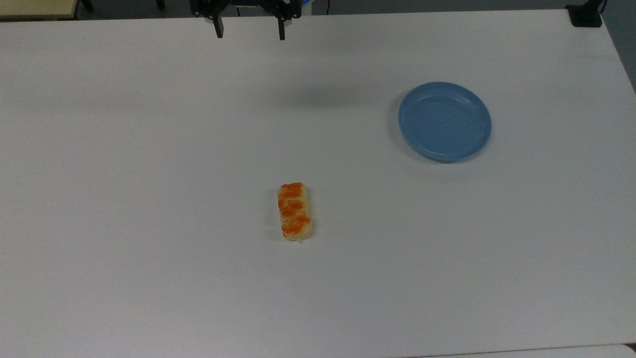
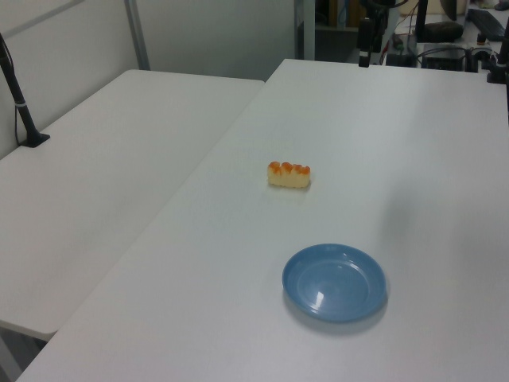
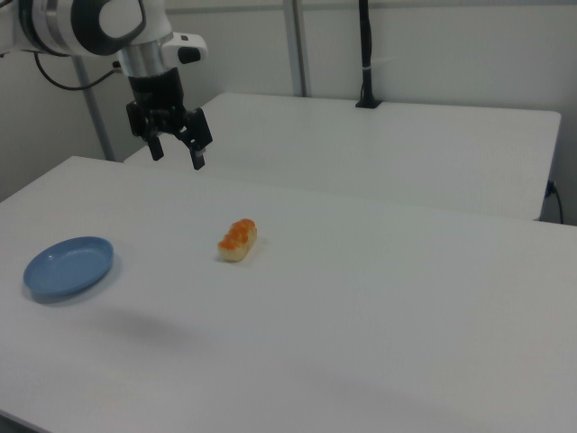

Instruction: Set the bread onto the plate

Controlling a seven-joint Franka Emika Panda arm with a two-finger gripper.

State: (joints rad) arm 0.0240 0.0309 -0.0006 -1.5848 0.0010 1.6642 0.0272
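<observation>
a: what is closest in the top view?
b: the bread point(image 1: 295, 211). it lies flat on the white table point(image 1: 149, 199), all by itself.
a: and the plate point(image 1: 444, 121)?
b: farther back, toward the top view's right, well apart from the bread. nothing is on it.
a: where is the gripper point(image 1: 250, 33)?
b: way at the far edge, up in the air. its two fingers are spread wide and hold nothing.

2 plain white rectangular tables stand side by side, the nearer one point(image 2: 238, 263) and a second point(image 2: 95, 183) touching it, before pale walls point(image 3: 451, 45) with grey metal posts point(image 2: 137, 32).
</observation>
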